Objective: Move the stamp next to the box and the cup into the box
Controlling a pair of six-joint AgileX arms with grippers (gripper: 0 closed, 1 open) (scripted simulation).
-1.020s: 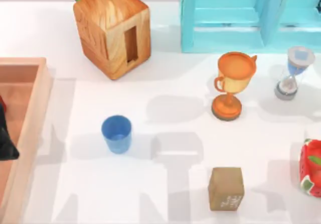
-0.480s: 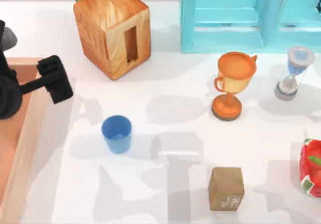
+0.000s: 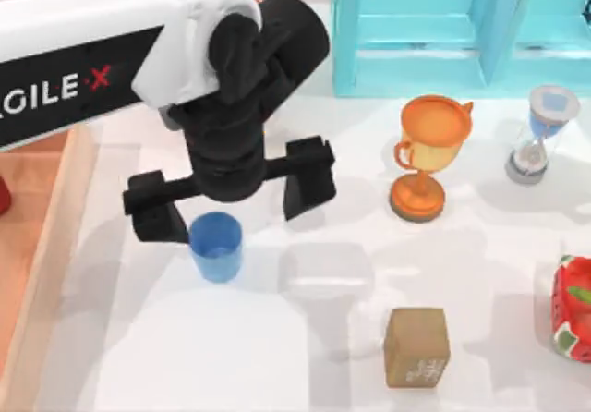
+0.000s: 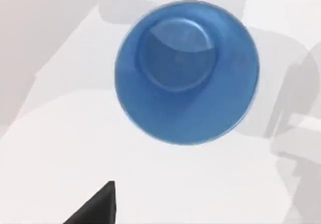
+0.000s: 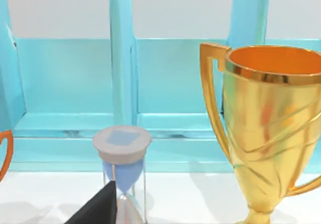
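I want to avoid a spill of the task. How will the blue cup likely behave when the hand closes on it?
The cup stands upright, open and apparently empty in the left wrist view, so it is probably light. Its smooth, slightly tapered wall may slip upward out of a squeeze. The left hand is open above it; an off-centre touch could tip it.

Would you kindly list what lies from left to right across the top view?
Box → cup with the open left gripper over it → stamp → trophy → hourglass → red carton.
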